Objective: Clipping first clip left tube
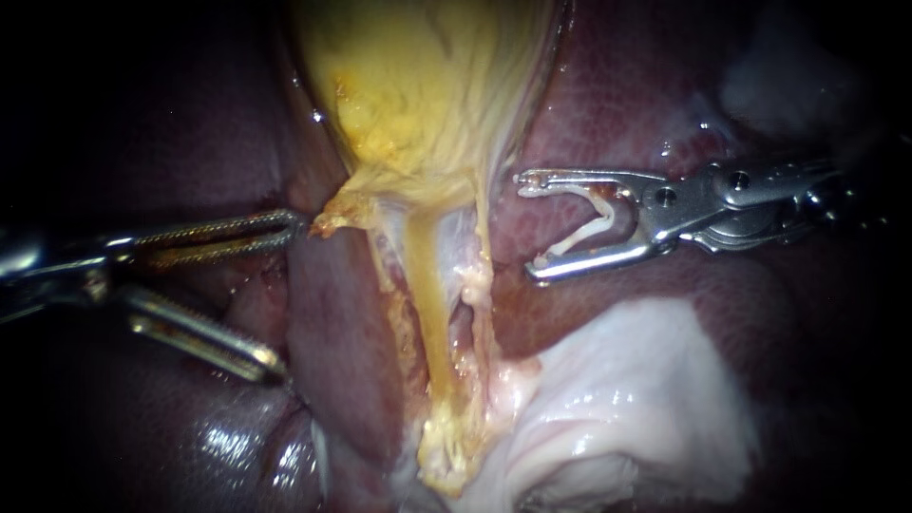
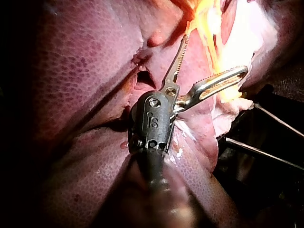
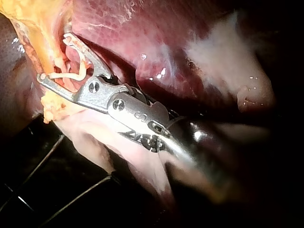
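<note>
The yellow gallbladder (image 1: pixel 427 85) hangs at the top centre. Below it run two tubes: the yellow left tube (image 1: pixel 429 294) and a thinner pale right tube (image 1: pixel 482 285). My right instrument (image 1: pixel 526 226) (image 3: pixel 53 57) holds a white clip (image 1: pixel 600 220) (image 3: pixel 71 75) between wide-apart jaws. It lies over the liver just right of both tubes, its jaw tips pointing at them without touching. My left instrument (image 1: pixel 290 296) (image 2: pixel 215 53) has serrated jaws spread wide. Its upper jaw tip rests against the gallbladder's lower left edge and grips nothing.
Dark red liver (image 1: pixel 617 104) surrounds the tubes on both sides. A mass of glistening white tissue (image 1: pixel 617 399) lies at the lower right, at the tubes' base. In the right wrist view, thin wires (image 3: pixel 71 199) cross the dark ground beneath the tissue.
</note>
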You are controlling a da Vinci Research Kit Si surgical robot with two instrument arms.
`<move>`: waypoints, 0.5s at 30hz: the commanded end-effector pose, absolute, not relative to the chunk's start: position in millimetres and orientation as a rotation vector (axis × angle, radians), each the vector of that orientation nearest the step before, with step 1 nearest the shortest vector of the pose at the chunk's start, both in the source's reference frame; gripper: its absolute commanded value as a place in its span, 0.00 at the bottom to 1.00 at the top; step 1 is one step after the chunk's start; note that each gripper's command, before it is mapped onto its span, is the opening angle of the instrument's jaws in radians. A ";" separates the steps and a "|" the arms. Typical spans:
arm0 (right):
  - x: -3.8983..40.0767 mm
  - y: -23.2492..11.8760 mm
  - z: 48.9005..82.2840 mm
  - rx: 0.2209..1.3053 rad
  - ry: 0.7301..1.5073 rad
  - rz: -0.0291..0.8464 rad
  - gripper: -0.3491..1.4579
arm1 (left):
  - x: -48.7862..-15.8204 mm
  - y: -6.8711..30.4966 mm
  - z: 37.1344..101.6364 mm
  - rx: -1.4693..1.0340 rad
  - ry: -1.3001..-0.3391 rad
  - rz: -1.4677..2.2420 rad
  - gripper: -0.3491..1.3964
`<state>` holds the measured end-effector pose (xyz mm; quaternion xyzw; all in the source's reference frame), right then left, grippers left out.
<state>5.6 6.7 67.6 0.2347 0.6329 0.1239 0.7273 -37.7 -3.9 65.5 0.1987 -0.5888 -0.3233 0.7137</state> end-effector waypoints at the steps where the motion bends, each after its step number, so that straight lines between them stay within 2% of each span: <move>1: 5.6 6.7 67.6 0.518 1.395 0.273 0.52 | -37.7 -3.9 65.5 0.441 -1.305 -0.716 0.81; 6: 5.5 6.7 67.6 0.518 1.395 0.272 0.52 | -37.6 -3.4 65.4 0.415 -1.294 -0.740 0.81; 15: 5.5 6.7 67.6 0.518 1.395 0.272 0.52 | -37.5 -0.6 66.5 0.361 -1.258 -0.860 0.72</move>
